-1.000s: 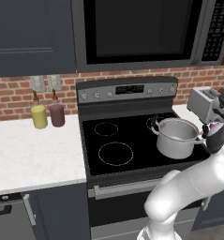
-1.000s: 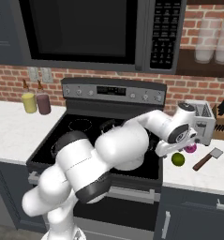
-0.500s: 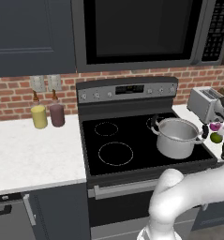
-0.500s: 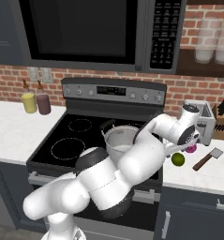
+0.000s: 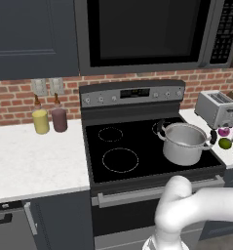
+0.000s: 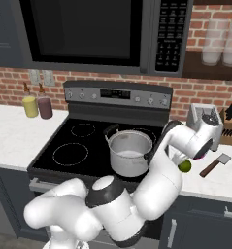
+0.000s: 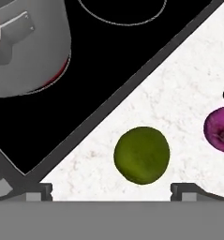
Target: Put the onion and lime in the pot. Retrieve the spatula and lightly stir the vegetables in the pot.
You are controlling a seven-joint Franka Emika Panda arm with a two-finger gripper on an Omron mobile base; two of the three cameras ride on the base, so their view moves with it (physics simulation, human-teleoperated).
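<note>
The green lime (image 7: 141,154) lies on the white counter just right of the stove, straight ahead of my open gripper (image 7: 112,190), whose fingertips (image 7: 38,190) stand wide apart with nothing between them. The purple-magenta onion (image 7: 220,129) sits close beside the lime, at the right edge of the hand view. The steel pot (image 5: 184,142) stands on the stove's right front burner, left of both vegetables (image 5: 225,137). My hand (image 6: 205,138) hovers over the lime (image 6: 185,166). The dark spatula (image 6: 215,164) lies on the counter to the right of the lime.
A silver toaster (image 5: 214,107) stands behind the onion and lime. A knife block (image 6: 231,129) is at the far right. Yellow (image 5: 40,120) and maroon (image 5: 59,119) bottles stand on the left counter by the brick wall. The stove's raised edge (image 7: 132,89) separates counter and cooktop.
The arm's elbow has swung down and toward the front of the stove, uncovering the pot. The hand stays over the onion and lime, which have not moved.
</note>
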